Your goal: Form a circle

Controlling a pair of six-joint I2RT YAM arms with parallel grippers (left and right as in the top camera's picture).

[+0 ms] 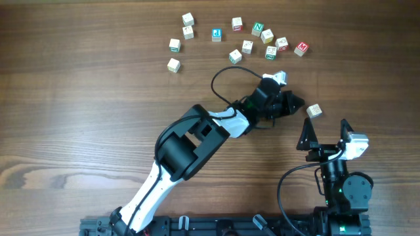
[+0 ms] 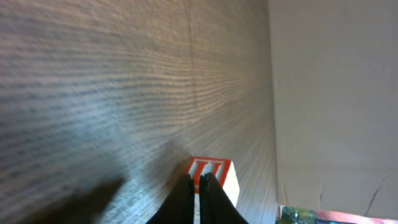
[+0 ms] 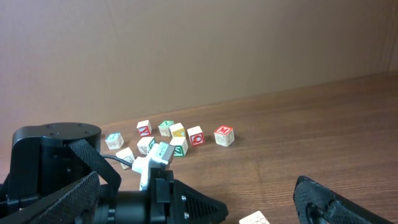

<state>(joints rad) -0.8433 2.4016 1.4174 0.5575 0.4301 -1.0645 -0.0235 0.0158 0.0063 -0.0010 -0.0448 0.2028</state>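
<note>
Small pale letter cubes lie in a loose arc (image 1: 237, 24) at the table's far side, also seen in the right wrist view as a cluster (image 3: 178, 130). One cube (image 1: 314, 111) with a red letter lies apart, nearer the front right. My left gripper (image 1: 296, 101) is shut with nothing between its fingers. In the left wrist view its tips (image 2: 199, 179) sit at the near side of that cube (image 2: 214, 169). My right gripper (image 1: 325, 133) stands open just in front of the same cube (image 3: 254, 219), holding nothing.
The left arm (image 1: 197, 141) stretches diagonally across the middle of the wooden table (image 1: 79, 98). Its black cable (image 1: 223, 75) loops toward the cubes. A pale wall (image 2: 336, 93) rises beyond the table's edge.
</note>
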